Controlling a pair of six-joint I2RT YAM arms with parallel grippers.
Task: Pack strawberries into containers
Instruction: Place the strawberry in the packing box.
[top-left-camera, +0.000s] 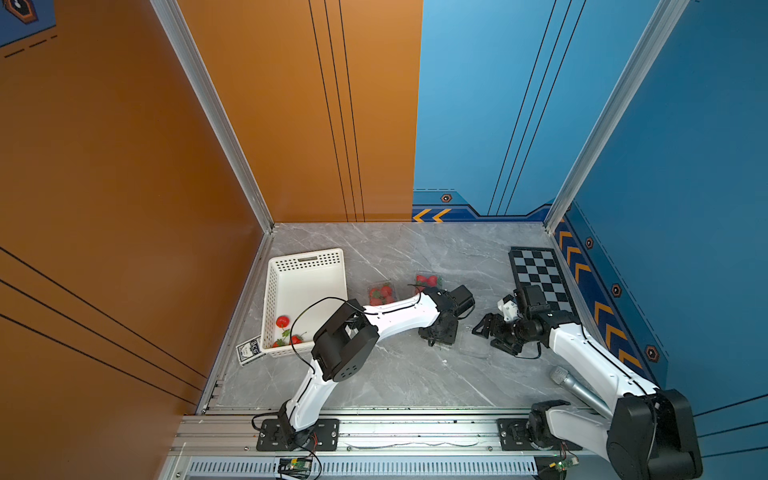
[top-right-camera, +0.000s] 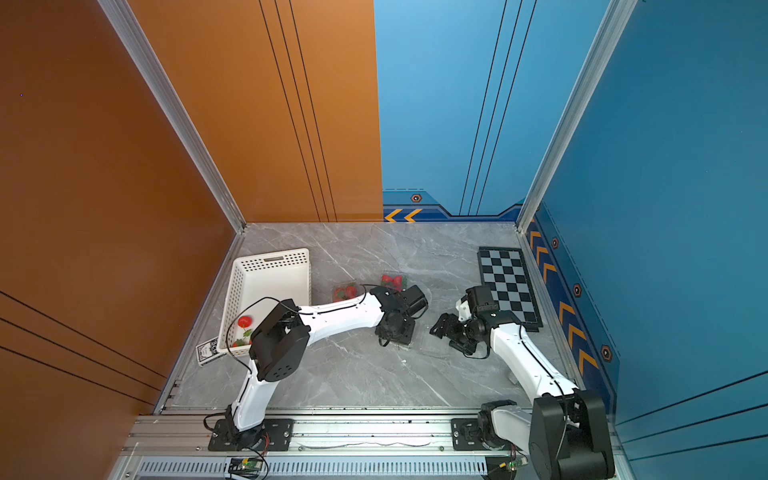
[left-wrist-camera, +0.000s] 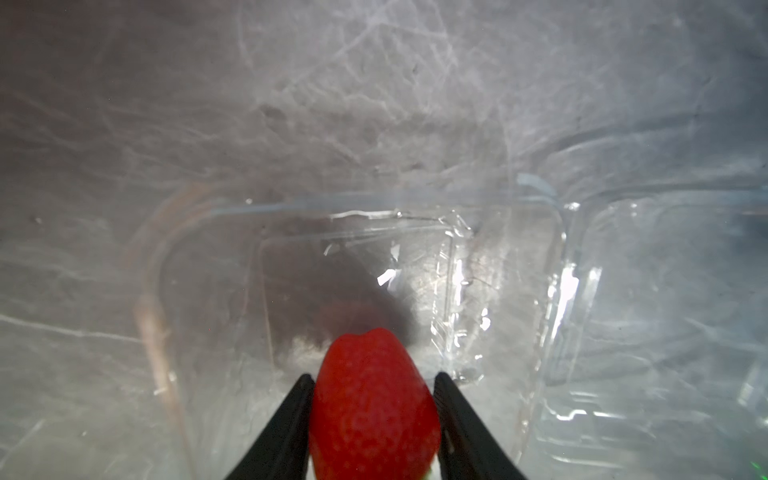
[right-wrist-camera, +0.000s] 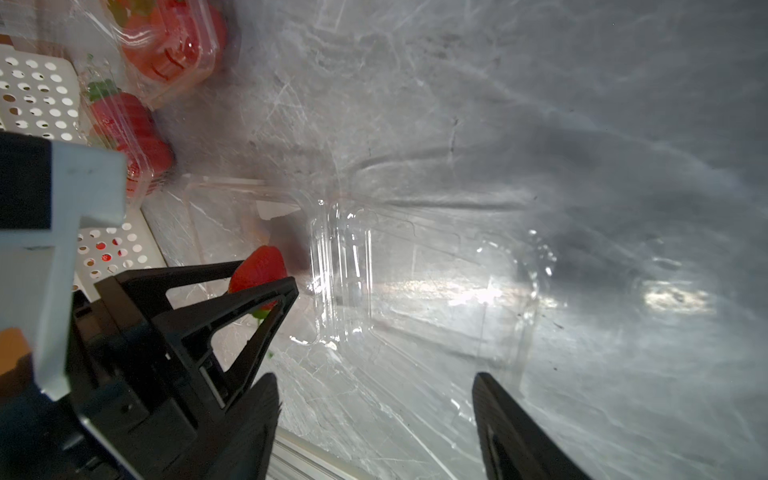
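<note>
While the left hand (left-wrist-camera: 374, 375) pinches a strawberry (left-wrist-camera: 374, 411) above an open clear container (left-wrist-camera: 511, 266) near the middle of the desk (top-left-camera: 395, 382), the right hand (right-wrist-camera: 374, 376) hovers beside it, jaws wide. Two filled containers (top-left-camera: 381, 293) sit behind; a white basket (top-left-camera: 305, 262) at the left edge holds more strawberries (top-left-camera: 282, 321).

White perforated plastic basket (top-right-camera: 272, 259) on grey marble table (top-right-camera: 353, 374) holds loose red strawberries (top-right-camera: 244, 321). Two clear plastic clamshell containers (top-right-camera: 345, 292), berries inside, sit just right of it.
</note>
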